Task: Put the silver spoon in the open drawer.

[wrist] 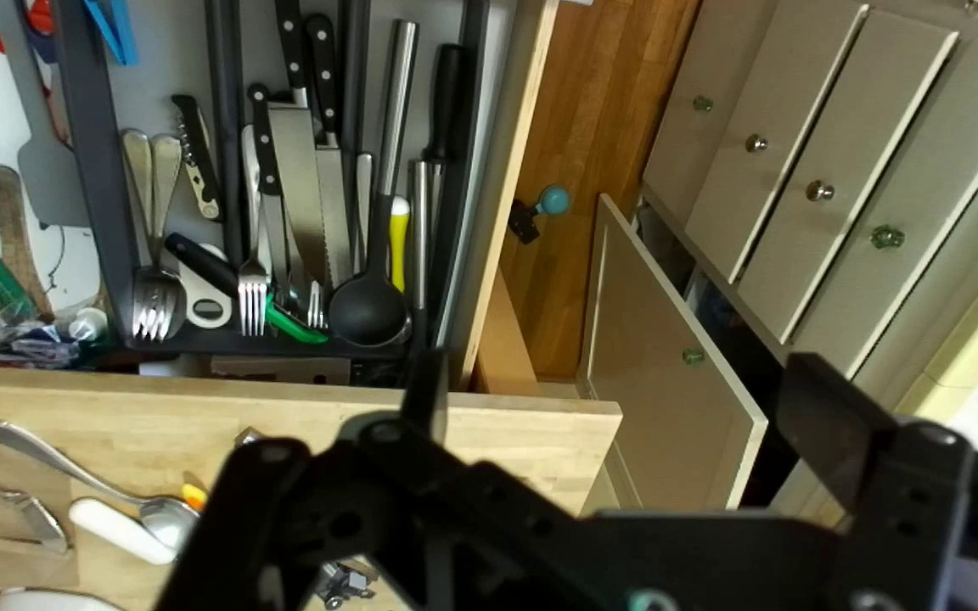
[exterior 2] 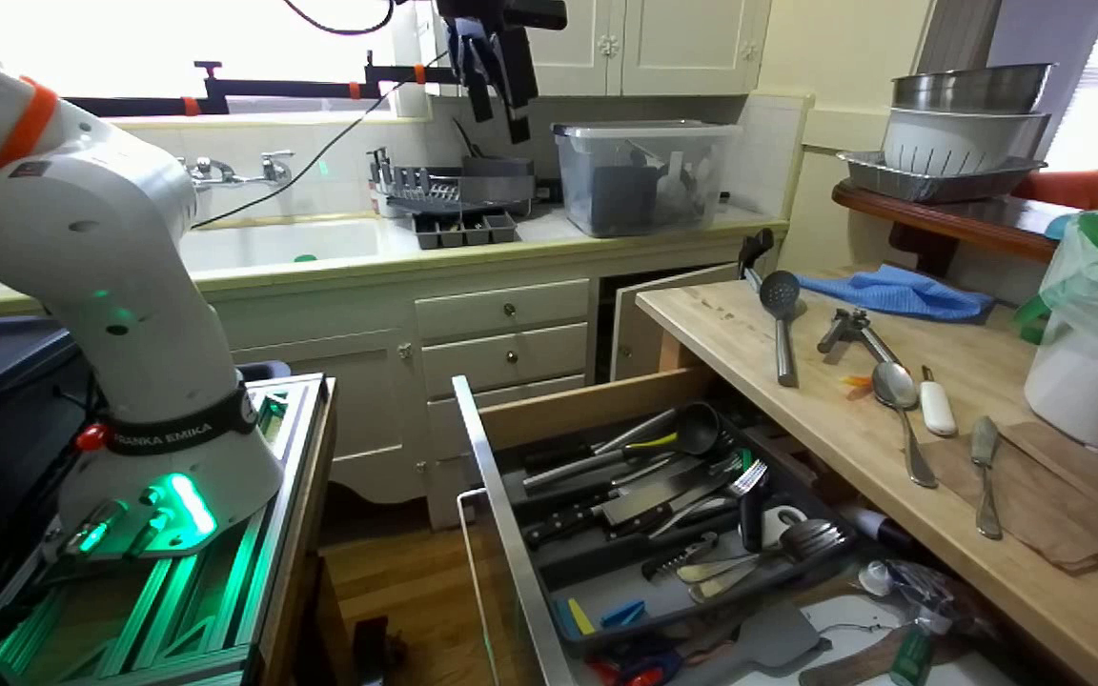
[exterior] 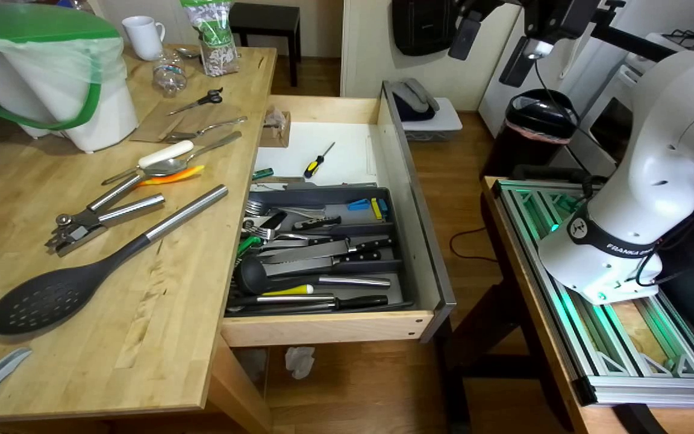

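My claw (exterior: 487, 61): spread wide, pinching nothing; high, well apart from spoon.
Silver spoon (exterior 2: 896, 391): on tabletop (exterior: 142, 361), just beside white-handled tool (exterior 2: 937, 407). Risk: I catch both, lying so close, or slick rounded bowl twists loose. Polished metal, slim stem.
Tabletop: grained wood; hard edge above open drawer (exterior: 329, 329), so low carry may knock it.
Divided tray (wrist: 103, 187): dark, straight-walled; packed cutlery (wrist: 298, 187) may leave spoon perched, unseated.

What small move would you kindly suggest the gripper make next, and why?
I'd probably ease the gripper toward the silver spoon: the jaws stand open and empty, while the spoon lies on the wooden table, off to one side in the wrist view.
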`<action>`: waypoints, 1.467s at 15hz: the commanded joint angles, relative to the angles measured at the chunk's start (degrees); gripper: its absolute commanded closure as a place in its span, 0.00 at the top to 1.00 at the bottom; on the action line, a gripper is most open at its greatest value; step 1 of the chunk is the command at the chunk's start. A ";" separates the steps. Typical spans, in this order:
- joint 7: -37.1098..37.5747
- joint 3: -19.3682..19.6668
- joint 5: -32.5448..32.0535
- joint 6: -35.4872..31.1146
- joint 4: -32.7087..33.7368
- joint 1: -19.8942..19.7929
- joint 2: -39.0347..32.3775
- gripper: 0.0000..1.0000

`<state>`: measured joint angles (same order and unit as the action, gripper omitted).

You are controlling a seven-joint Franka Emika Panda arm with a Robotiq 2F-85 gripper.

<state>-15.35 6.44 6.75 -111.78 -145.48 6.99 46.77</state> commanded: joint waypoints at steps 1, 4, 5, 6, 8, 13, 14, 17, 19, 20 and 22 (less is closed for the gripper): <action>-11.38 4.70 -4.17 -5.09 -0.64 -1.23 0.58 1.00; -24.17 14.60 -6.27 -7.91 0.48 1.92 -0.37 1.00; -28.80 18.74 -6.41 -7.93 1.27 3.47 -1.16 1.00; -33.48 22.61 -5.81 -8.36 2.22 4.83 -2.36 1.00; -42.78 30.21 -5.12 -8.23 4.82 8.61 -5.54 1.00; -49.07 28.63 -0.25 -7.83 4.27 2.92 -7.93 1.00; -49.01 27.76 -0.05 -7.82 4.27 2.36 -8.03 1.00; -48.86 26.21 0.04 -7.80 4.26 1.51 -7.79 1.00; -48.85 26.25 0.02 -7.80 4.26 1.39 -7.78 1.00; -48.84 26.25 0.02 -7.80 4.26 1.34 -7.77 1.00; -48.84 26.25 0.01 -7.81 4.26 1.30 -7.77 1.00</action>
<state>-61.93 35.24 3.95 -119.87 -141.36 11.54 40.53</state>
